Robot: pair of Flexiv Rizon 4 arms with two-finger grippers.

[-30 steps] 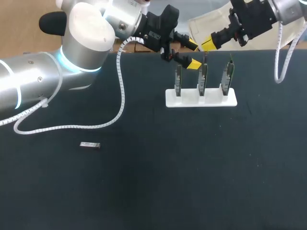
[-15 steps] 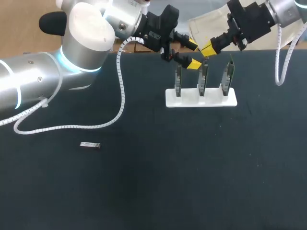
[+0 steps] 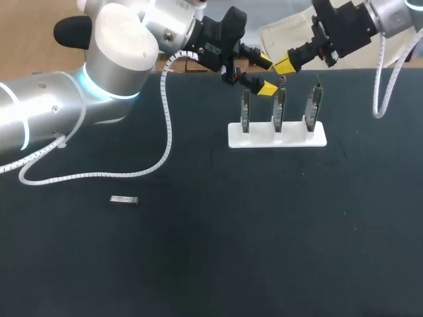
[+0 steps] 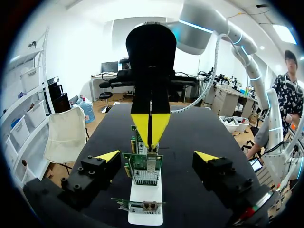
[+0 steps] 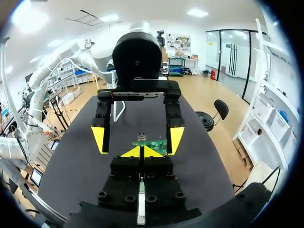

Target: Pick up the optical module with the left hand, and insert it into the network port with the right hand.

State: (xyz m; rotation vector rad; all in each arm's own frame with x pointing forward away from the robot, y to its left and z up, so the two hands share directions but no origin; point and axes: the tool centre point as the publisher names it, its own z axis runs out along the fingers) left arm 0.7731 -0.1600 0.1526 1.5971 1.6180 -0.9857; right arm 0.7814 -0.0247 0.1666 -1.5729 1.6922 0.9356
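**Q:** Where are your fingers, and what are they holding?

**A:** My left gripper [image 3: 266, 75] is released. Its yellow tips are spread wide and hold nothing. They straddle the upright cards on the white stand [image 3: 277, 137], and the middle card [image 3: 279, 107] is just beside one left fingertip. My right gripper [image 3: 284, 65] is clenched, tips pressed together with nothing between them. It hovers just above that middle card, close between my left fingertips. I cannot tell whether it touches the card.

**Q:** And the optical module?

**A:** The optical module [image 3: 123, 200] lies flat on the table [image 3: 264, 251]. It is well apart from both sets of fingers, off toward my left arm's side and nearer to me than the stand.

**Q:** How much room is there to move?

**A:** The stand sits close to the table's far edge, so little table lies beyond my fingers. On the near side, the dark table stretches wide between the stand and the module.

**Q:** What differs from a second ago?

**A:** My right gripper has edged slightly toward my left fingers. My left gripper, the stand and the module are where they were.
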